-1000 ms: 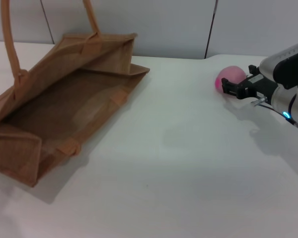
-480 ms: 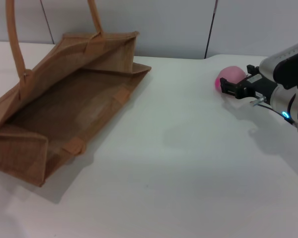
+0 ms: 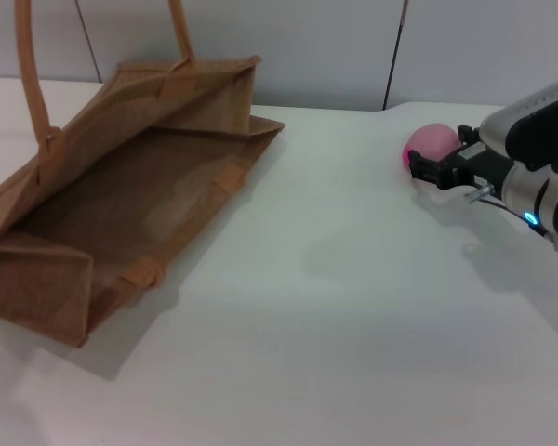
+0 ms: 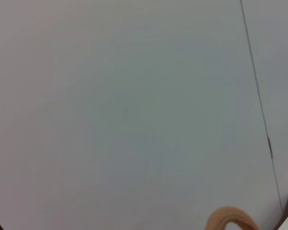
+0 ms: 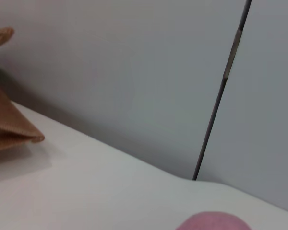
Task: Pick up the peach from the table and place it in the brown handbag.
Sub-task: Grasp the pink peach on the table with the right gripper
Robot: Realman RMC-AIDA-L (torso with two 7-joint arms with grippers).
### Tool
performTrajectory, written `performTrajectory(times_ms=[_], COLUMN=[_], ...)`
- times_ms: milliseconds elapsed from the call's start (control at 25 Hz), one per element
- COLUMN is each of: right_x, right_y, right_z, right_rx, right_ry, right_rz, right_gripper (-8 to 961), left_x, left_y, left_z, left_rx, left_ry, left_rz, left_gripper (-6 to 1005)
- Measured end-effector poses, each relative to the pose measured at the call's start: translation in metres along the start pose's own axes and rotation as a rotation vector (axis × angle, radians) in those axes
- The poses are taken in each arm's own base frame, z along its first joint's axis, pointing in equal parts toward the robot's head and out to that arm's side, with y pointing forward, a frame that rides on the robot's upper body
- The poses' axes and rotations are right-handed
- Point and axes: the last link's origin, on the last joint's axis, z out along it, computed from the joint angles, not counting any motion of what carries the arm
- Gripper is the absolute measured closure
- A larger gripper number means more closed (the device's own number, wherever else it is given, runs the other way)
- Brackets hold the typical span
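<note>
Right gripper (image 3: 426,167): positioned at the peach, far right of the table; fingers spread to either side of the fruit, not yet clamped (contact with the skin cannot be confirmed from the head view).
Left gripper: out of view in every picture; state cannot be told. Left wrist view shows only grey wall and the curve of one handbag handle.
Peach (image 3: 431,142): resting on the table (image 3: 353,307) near the back edge, partly hidden behind the right gripper; top of the fruit visible at the edge of the right wrist view (image 5: 212,222).
Brown handbag (image 3: 121,200): at the left side of the table, well apart from the peach; mouth wide open toward the camera, handles raised at the far side.
Step in hand: approach and grasp of the peach, early in the task; fruit not lifted, bag holding nothing visible.
Next move: close the fingers on the widest part of the fruit, with moderate force only (round, likely to roll or slip). Then lift clear and carry leftward across the table to a point above the bag opening before release.
Risk: nudging the peach toward the back edge during closure.
</note>
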Motion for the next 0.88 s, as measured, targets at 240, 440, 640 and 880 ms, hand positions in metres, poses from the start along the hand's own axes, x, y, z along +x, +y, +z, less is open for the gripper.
performTrajectory(times_ms=[240, 440, 640, 880], right_x=[0.0059, 0.0069, 0.0045, 0.0012], right_y=[-0.0024, -0.0034, -0.0032, -0.0026], right_z=[0.0008, 0.0006, 0.0014, 0.0026], right_rx=[0.011, 0.013, 0.012, 0.01], right_ry=[0.026, 0.029, 0.026, 0.021], right_rz=[-0.007, -0.008, -0.014, -0.025], right_gripper=[83, 84, 84, 87], left_x=[0.0024, 0.0039, 0.0053, 0.007], left_y=[0.0004, 0.0005, 0.0028, 0.0031], left_z=[0.0007, 0.0013, 0.0036, 0.0043], left_rx=[-0.002, -0.003, -0.014, -0.014], left_ry=[0.005, 0.008, 0.004, 0.004], left_rz=[0.003, 0.005, 0.016, 0.015], left_gripper=[891, 891, 891, 893])
